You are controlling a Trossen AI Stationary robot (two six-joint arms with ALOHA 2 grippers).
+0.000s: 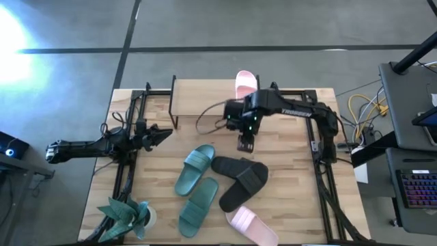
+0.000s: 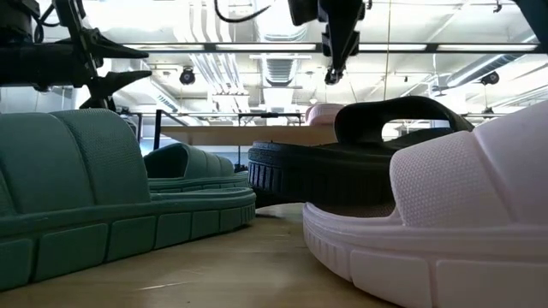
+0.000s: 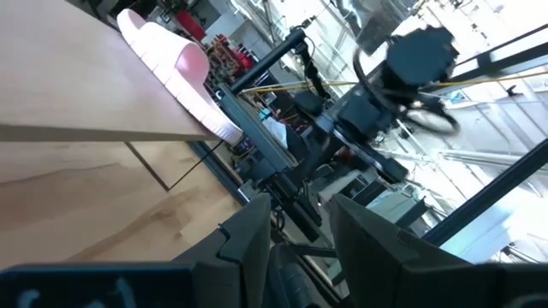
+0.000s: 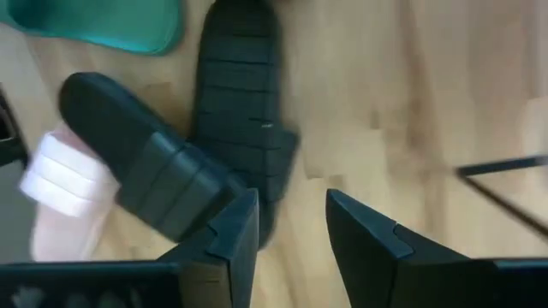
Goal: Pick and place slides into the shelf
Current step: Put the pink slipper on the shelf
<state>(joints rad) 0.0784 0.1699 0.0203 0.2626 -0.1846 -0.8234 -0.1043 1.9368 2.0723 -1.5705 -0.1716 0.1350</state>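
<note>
The shelf (image 1: 205, 96) stands at the table's far edge, and one light pink slide (image 1: 246, 83) lies on its plank top (image 3: 77, 77). In mid-table lie two teal-green slides (image 1: 194, 169) (image 1: 199, 205) and two black slides, one (image 1: 244, 188) resting partly across the other (image 1: 232, 165). The second pink slide (image 1: 250, 225) is at the near edge. My right gripper (image 1: 244, 143) is open and points down, raised above the table just beyond the black pair (image 4: 244, 103). My left gripper (image 1: 162, 134) is open and level at the table's left, aimed at the shelf.
A teal-green potted plant (image 1: 126, 215) stands at the near left corner. Black frame rails (image 1: 126, 171) run along the table's left and right sides. Bare wood lies between the shelf and the slides (image 1: 287, 137). A desk with a keyboard (image 1: 416, 191) is off to the right.
</note>
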